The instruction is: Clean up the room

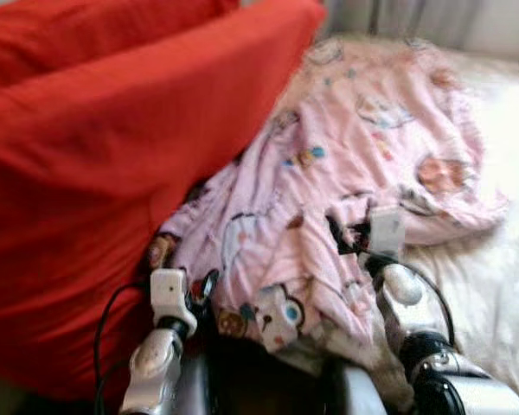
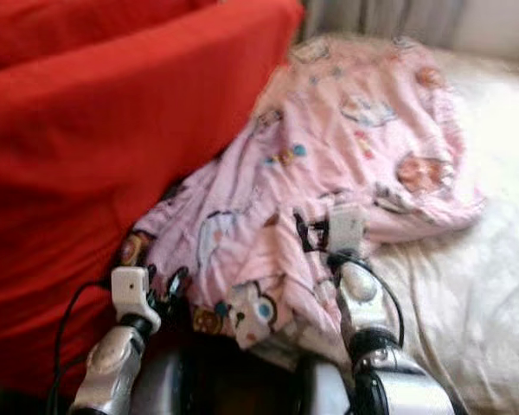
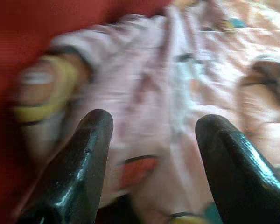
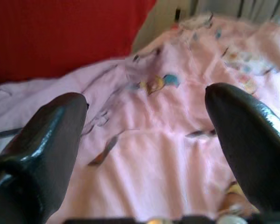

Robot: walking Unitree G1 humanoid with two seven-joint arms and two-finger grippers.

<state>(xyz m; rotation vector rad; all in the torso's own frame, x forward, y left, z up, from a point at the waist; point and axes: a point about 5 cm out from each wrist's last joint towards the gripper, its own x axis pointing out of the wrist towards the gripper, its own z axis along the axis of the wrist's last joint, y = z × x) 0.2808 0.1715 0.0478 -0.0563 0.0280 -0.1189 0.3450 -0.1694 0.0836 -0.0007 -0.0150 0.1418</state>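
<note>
Pink, cartoon-printed blanket point(image 1: 363, 156) lies crumpled on the white bed point(image 1: 502, 285) beside a red cushion point(image 1: 95, 173), with the left gripper point(image 3: 151, 140) and right gripper point(image 4: 144, 130) both spread apart over it, grasping nothing.

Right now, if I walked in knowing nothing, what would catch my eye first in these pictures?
A big red fabric cushion on the robot's left, leaning toward the bed. Beside it, a crumpled pink cartoon-print blanket lies heaped on a white bedsheet, its edge running along the red fabric. Nearest the camera, two silver arms reach in: the left gripper and right gripper, both open over the blanket's near edge.
</note>
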